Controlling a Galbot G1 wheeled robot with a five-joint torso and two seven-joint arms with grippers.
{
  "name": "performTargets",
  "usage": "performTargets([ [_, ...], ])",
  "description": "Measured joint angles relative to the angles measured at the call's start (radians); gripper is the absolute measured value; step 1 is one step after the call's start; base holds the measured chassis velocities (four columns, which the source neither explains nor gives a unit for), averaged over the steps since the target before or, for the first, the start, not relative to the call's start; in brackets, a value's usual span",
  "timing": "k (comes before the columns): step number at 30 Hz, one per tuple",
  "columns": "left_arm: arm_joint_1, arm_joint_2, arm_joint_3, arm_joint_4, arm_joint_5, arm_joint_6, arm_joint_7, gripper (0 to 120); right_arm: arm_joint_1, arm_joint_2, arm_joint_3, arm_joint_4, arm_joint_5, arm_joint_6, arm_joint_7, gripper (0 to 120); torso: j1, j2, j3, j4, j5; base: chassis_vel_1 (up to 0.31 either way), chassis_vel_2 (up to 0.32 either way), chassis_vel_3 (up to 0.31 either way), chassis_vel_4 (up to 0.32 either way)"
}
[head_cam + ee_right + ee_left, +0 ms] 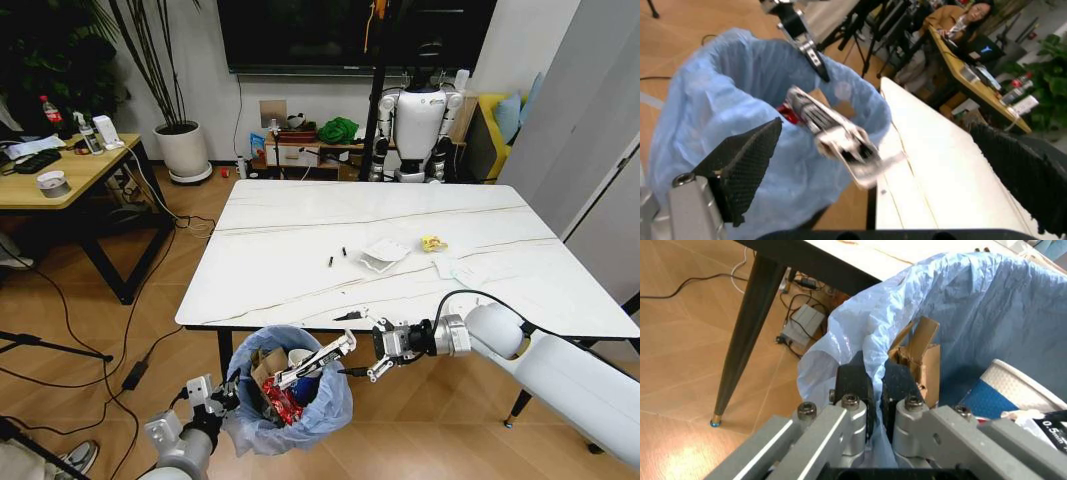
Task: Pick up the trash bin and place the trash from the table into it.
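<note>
Left pincer (205,398), lower left, clamps our trash bin's (330,415) liner rim; right pincer (376,352) gapes, its silvery wrapper (318,362) tumbling in. Outstanding: worktop (300,230) papers (384,254) and yellow scrap (432,243).

The left arm comes up from low at the robot's left, its wrist angled upward; the left gripper (877,385) has its two dark fingers (855,380) pressed close together on the bag-lined rim of the trash bin (330,405) — holding it up. The right arm reaches across from the right, forearm nearly level, and the right gripper (383,353) hangs with fingers (740,162) spread wide — nothing between them.
</note>
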Motion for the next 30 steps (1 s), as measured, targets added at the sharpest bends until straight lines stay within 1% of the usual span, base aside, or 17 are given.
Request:
performTargets([
  [10,0.017,0.002,-0.006,-0.013,-0.001,-0.002,0.003,0,-0.007,0.003,0.035,-0.141,0.057,0.022,0.002,100,0.0,0.0,0.0,-0.0001,0.0002,0.0,0.0,0.0,0.0],
  [18,0.015,0.001,-0.008,-0.012,-0.001,-0.003,0.004,0,0.003,0.001,0.033,-0.153,0.069,0.022,0.004,100,0.0,0.0,0.0,-0.0001,-0.0002,0.0,0.0,0.0,0.0],
  [24,0.035,0.001,-0.016,-0.022,0.0,-0.004,0.006,0,0.018,0.046,0.036,-0.215,0.088,0.011,0.048,100,0.0,0.0,0.0,0.0001,0.0002,0.0,0.0,0.0,0.0],
  [30,0.043,0.0,-0.02,-0.031,0.0,-0.004,0.007,0,0.046,0.097,0.043,-0.317,0.144,-0.043,0.141,100,0.0,0.0,0.0,0.0,-0.0002,0.0,0.0,0.0,0.0],
])
